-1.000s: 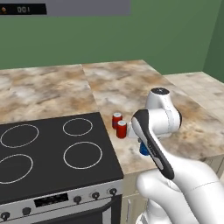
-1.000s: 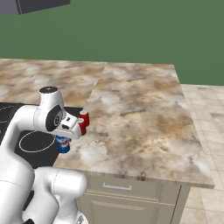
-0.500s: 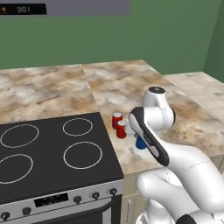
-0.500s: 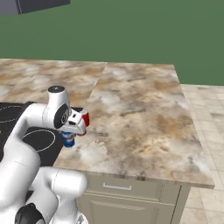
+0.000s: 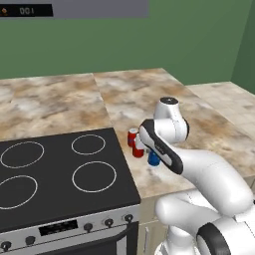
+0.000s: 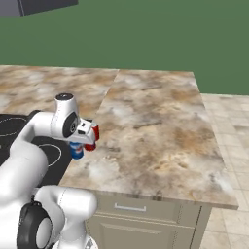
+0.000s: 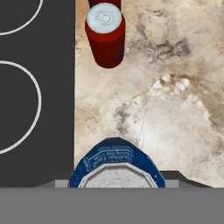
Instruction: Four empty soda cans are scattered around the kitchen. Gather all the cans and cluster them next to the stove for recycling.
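Beside the right edge of the stove (image 5: 60,174), on the marbled counter (image 5: 124,94), two red soda cans (image 5: 132,136) stand upright, close together and one behind the other, their long axes vertical and their silver tops facing up. Nearer the counter's front edge, a blue can (image 5: 154,159) sits low at the gripper (image 6: 80,148); in the hand view its blue wall and silver top (image 7: 116,170) rise at the bottom edge, cut off by the frame, its long axis pointing toward the camera. The finger tips show on both sides of it, so the jaws appear wide apart around this can, though actual contact cannot be made out. From the left base view the arm's dark-banded forearm (image 5: 159,147) crosses in front of the cans and covers part of them. From the right base view one red can (image 6: 95,132) peeks out behind the wrist. Bare counter stretches to the right.
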Robot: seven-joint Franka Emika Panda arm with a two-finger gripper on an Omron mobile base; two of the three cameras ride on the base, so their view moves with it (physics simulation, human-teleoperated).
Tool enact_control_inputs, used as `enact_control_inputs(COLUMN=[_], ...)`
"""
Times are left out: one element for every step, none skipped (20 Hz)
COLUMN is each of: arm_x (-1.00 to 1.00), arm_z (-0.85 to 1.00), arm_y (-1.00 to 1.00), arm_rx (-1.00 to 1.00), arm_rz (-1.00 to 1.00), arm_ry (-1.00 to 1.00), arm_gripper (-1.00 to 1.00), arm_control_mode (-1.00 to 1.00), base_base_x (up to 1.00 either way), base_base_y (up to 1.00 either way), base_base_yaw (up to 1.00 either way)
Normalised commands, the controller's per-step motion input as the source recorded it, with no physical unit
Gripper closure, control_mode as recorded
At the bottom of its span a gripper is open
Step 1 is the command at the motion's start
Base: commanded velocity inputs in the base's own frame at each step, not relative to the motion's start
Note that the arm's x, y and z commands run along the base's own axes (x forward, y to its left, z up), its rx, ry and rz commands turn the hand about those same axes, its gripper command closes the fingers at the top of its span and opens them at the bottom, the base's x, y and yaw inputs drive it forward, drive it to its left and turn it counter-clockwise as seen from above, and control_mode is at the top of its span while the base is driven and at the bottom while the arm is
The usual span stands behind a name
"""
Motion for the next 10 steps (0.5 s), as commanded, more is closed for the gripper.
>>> enact_control_inputs(arm_x=[0.19, 0.12, 0.04, 0.02, 0.06, 0.14, 0.15, 0.19, 0.25, 0.32], arm_z=[-0.21, -0.27, -0.19, -0.20, -0.13, -0.10, -0.12, -0.15, -0.19, -0.23], arm_y=[0.18, 0.09, 0.04, 0.01, 0.00, 0.00, 0.00, 0.00, -0.01, 0.00], arm_rx=[-0.02, 0.00, 0.00, 0.00, 0.00, 0.00, 0.00, 0.00, 0.00, 0.00], arm_rz=[0.00, 0.00, 0.00, 0.00, 0.00, 0.00, 0.00, 0.00, -0.02, -0.05], arm_ry=[0.00, -0.04, -0.09, -0.10, -0.06, -0.05, -0.05, -0.01, -0.06, -0.07], arm_gripper=[1.00, 1.00, 1.00, 1.00, 1.00, 1.00, 1.00, 1.00, 1.00, 1.00], arm_control_mode=[-1.00, -1.00, -1.00, -1.00, -1.00, -1.00, -1.00, -1.00, -1.00, -1.00], base_base_x=[0.00, 0.00, 0.00, 0.00, 0.00, 0.00, 0.00, 0.00, 0.00, 0.00], base_base_y=[0.00, 0.00, 0.00, 0.00, 0.00, 0.00, 0.00, 0.00, 0.00, 0.00], base_base_yaw=[0.00, 0.00, 0.00, 0.00, 0.00, 0.00, 0.00, 0.00, 0.00, 0.00])
